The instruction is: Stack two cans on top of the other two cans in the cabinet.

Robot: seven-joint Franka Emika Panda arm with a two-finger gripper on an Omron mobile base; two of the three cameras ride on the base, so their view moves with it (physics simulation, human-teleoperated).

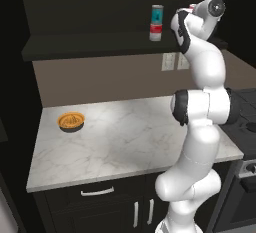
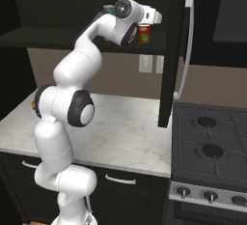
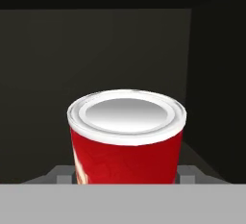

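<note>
Gripper: on my hand view the gripper (image 3: 126,175) is closed around a bright red can (image 3: 127,139), one grey fingertip (image 3: 61,174) against each side of it.
Held can: it stands upright between the fingers, its silver lid facing the camera, a pale mark low on its left side.
Around the hand: I see the dark inside of the cabinet (image 3: 96,50), back wall ahead of the hand and a side wall to its right.
Hand height: from the right base view my hand (image 2: 147,15) sits up at the cabinet shelf, with a darker red-orange can (image 2: 144,34) just beneath it; I cannot tell whether the held can touches it.
Second stack: from the left base view, to the left of my wrist, a teal-blue can (image 1: 157,14) rests on top of a red-and-white can (image 1: 156,32) on the shelf board (image 1: 75,44).
Below the hand: marble counter (image 1: 125,137), well apart from the gripper.
Far left on counter: an orange bowl (image 1: 71,121).
Lower right: a black stove (image 2: 212,142).
</note>
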